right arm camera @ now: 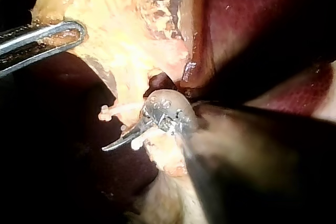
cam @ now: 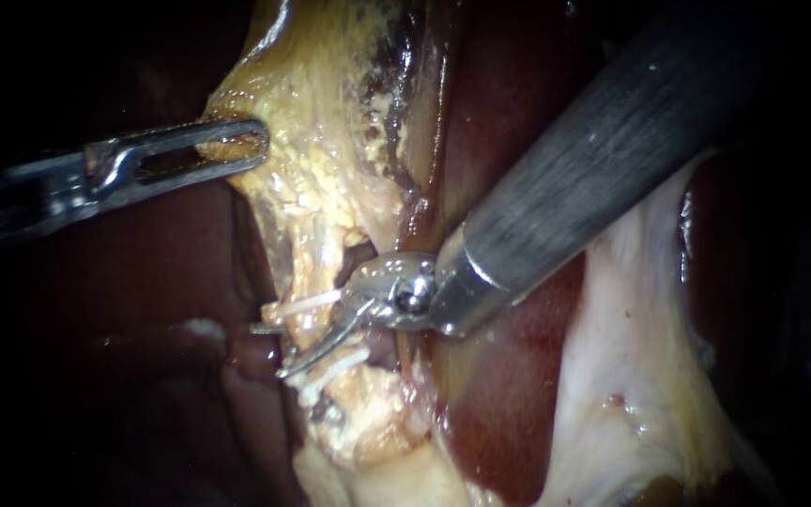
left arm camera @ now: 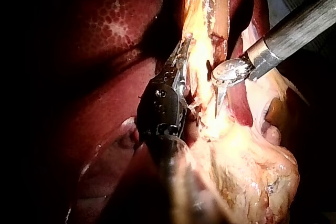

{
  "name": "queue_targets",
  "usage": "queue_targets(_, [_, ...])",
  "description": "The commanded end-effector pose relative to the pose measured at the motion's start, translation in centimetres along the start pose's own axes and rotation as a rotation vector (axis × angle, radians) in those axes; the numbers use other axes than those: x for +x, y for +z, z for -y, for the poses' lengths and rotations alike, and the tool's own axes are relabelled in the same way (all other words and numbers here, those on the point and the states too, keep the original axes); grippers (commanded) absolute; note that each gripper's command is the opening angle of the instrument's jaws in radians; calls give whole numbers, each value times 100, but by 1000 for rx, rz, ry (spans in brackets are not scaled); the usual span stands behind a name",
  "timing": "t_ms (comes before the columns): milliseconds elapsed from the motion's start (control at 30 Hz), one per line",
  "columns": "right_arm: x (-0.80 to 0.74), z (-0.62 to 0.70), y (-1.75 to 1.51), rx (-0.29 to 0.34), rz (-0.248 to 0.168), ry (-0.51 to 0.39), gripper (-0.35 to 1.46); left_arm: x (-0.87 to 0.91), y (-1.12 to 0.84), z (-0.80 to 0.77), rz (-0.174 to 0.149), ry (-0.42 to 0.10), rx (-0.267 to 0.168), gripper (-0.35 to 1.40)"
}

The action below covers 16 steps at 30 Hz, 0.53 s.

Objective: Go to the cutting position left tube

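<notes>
Endoscope view:
- Left instrument (cam: pixel 235 150) comes in from the left. Its slotted jaws are clamped on the edge of the yellow fatty tissue (cam: pixel 321 188), high in the field.
- Right instrument (cam: pixel 321 345) has a dark shaft from the upper right and thin curved blades.
- Tube (cam: pixel 306 329) runs down out of the fatty tissue, just beside the dark red liver (cam: pixel 509 394). It carries 2 white clips, an upper clip (cam: pixel 304 304) and a lower clip (cam: pixel 338 368).
- 1 blade lies across the tube between the 2 clips. A grey tip beyond the tube is probably the other blade, so the jaws look parted and not gripping.

Right wrist view: same blade (right arm camera: pixel 126 139) between the clips.
</notes>
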Motion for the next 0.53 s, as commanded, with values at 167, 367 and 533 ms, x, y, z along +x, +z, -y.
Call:
queue_targets(167, [-1,1,0,1,-2,-2,122,0,0,0,0,0,-1,-35])
queue_targets(367, [-2,1,0,1,-2,-2,120,0,0,0,-3,1,-2,-35])
queue_targets(533, [-1,1,0,1,-2,-2,120,0,0,0,-3,1,-2,-35])
